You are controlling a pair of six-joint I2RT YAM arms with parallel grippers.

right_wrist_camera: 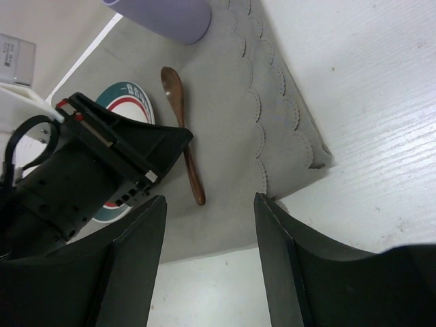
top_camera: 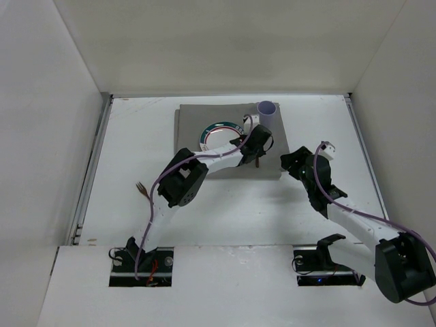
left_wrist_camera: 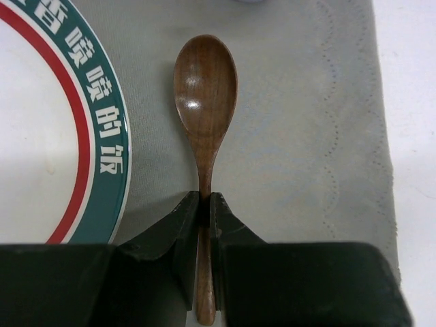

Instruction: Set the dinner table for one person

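Left wrist: hand [left_wrist_camera: 204, 201] astride spoon [left_wrist_camera: 204, 88] (snug)

One plate [top_camera: 215, 136], one wooden spoon [left_wrist_camera: 204, 109], one purple cup [top_camera: 267, 110], one fork [top_camera: 142, 189], one grey mat [top_camera: 194, 119].

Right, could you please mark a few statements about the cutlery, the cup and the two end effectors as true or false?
1. The brown wooden spoon is beside the white round plate with the green and red rim, over the grey scalloped cloth mat. True.
2. The left end effector is open and empty. False: it is shut on the spoon's handle.
3. The right end effector holds the lavender cylindrical cup. False: it is open and empty, and the cup stands at the mat's far corner.
4. The brownish fork lies on the bare white dinner table, off the mat. True.
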